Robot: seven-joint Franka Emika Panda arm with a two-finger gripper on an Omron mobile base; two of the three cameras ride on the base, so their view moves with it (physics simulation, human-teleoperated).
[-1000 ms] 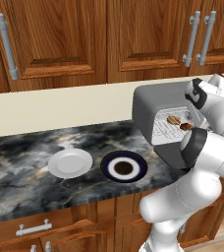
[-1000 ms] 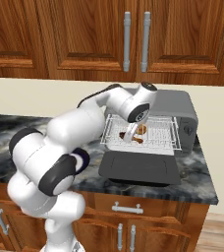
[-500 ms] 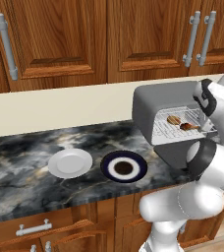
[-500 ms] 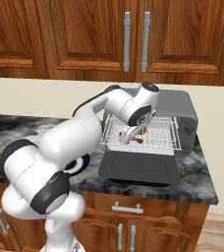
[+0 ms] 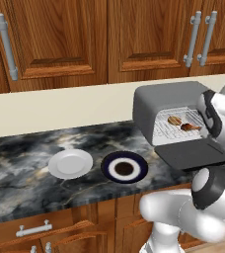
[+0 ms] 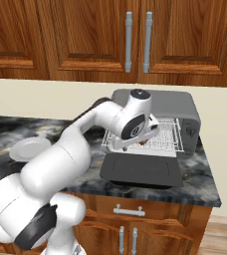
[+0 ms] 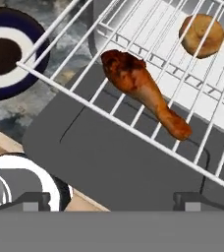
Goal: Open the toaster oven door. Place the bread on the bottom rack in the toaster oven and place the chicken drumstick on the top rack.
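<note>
Two foods lie on wire grids pulled out of the toaster oven [image 5: 171, 101]: the chicken drumstick [image 7: 146, 91] on the top rack [image 7: 104, 64], and the bread [image 7: 202, 34] farther in, seemingly on the bottom rack [image 7: 217, 106] beneath. The toaster oven door [image 6: 140, 169] lies folded down flat over the marble table [image 5: 25, 173]. Above the door hovers the tool [image 7: 111, 201], its dark tips set wide apart and holding nothing. A white plate [image 5: 70, 163] and a dark-rimmed plate [image 5: 124, 167] sit side by side on the table, left of the oven.
</note>
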